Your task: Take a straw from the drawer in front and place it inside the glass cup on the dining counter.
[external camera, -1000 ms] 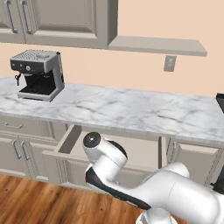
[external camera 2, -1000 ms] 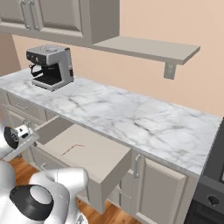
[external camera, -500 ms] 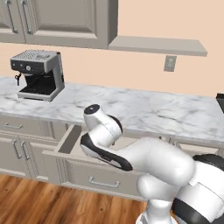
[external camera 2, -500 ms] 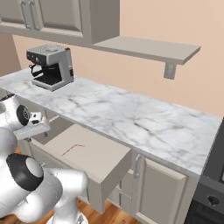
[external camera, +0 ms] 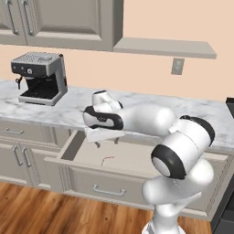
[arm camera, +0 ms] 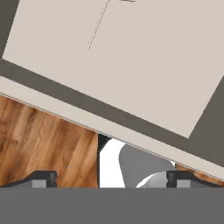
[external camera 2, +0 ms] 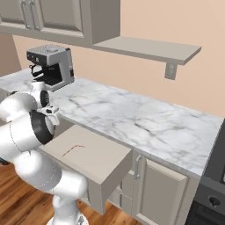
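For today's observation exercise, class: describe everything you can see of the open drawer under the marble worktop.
The drawer is wide, shallow and beige-grey, with a framed panel front and a slim metal bar handle. It stands pulled well out from the beige cabinets, below the marble worktop. Its inside is a plain flat floor between low walls. On that floor lies a thin pinkish-red straw with a bent tip. The open gripper hangs above the drawer's rear left part, touching nothing.
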